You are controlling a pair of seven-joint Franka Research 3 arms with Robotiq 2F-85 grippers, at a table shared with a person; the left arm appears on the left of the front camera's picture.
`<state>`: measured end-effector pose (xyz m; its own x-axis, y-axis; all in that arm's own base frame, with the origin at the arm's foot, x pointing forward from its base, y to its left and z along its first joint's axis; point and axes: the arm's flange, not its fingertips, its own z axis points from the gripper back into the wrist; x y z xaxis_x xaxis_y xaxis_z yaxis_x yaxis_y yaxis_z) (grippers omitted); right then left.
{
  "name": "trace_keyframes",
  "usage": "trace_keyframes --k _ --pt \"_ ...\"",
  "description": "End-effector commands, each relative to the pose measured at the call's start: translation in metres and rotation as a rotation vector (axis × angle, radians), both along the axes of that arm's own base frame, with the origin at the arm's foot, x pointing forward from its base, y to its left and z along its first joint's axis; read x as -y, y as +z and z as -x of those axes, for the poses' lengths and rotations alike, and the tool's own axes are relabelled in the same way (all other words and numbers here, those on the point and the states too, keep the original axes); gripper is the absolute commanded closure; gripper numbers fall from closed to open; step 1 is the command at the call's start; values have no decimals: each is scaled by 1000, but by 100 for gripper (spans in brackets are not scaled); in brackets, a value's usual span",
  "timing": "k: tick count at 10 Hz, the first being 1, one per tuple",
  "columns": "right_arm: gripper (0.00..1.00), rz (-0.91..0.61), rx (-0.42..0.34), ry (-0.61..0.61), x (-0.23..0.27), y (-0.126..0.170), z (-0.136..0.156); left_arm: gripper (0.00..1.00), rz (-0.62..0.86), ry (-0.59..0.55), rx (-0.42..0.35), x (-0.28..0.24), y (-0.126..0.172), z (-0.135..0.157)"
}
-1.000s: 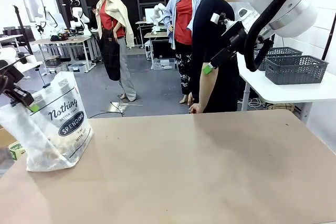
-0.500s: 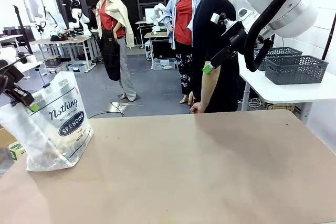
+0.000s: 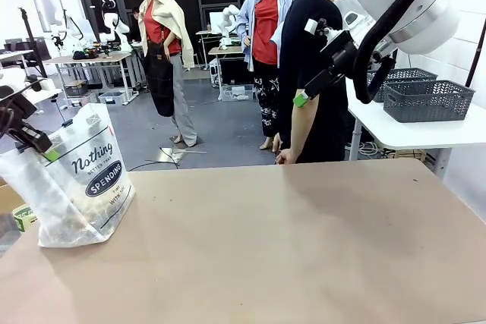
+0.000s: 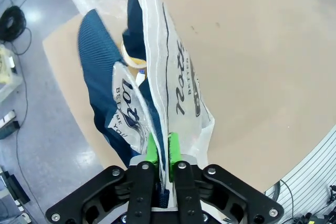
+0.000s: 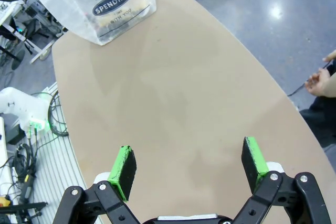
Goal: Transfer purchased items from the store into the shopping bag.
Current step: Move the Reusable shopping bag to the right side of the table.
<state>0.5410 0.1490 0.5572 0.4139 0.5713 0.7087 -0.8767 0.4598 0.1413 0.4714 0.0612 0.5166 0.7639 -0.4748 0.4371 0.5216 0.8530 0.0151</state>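
The shopping bag (image 3: 83, 187) stands upright at the table's far left, translucent white with "Nothing" and an oval "SPENDING" logo. My left gripper (image 3: 45, 151) holds its top edge; in the left wrist view the green pads (image 4: 152, 150) pinch the plastic of the bag (image 4: 178, 87) beside its navy strap (image 4: 97, 61). Some items lie inside, one yellowish (image 4: 134, 59). My right gripper (image 3: 306, 62) hangs high over the table's far side. It is open with nothing between its fingers (image 5: 189, 166), and it looks down on the bare tabletop with the bag (image 5: 107, 9) far off.
A person in black (image 3: 304, 51) stands at the far edge, one hand (image 3: 285, 157) near the brown table (image 3: 288, 240). Dark grey lattice baskets (image 3: 425, 100) sit on a white side table at the right. A small box (image 3: 23, 218) lies beside the table's left edge.
The bag's top has shifted very slightly to the right. The right arm has not moved. The person at the far edge leaned a little.
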Motion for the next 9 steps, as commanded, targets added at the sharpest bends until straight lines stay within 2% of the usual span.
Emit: trace_keyframes --k 1,3,6,9 --pt "0 -3 -16 -6 -1 3 0 35 -9 39 -12 10 12 -1" --pt "0 -3 -16 -6 -1 3 0 0 -22 72 -22 15 23 4" --pt "0 -3 -16 -6 -1 3 0 0 -21 84 9 15 47 12" --pt "0 -3 -16 -6 -1 3 0 0 -18 81 8 16 55 14"
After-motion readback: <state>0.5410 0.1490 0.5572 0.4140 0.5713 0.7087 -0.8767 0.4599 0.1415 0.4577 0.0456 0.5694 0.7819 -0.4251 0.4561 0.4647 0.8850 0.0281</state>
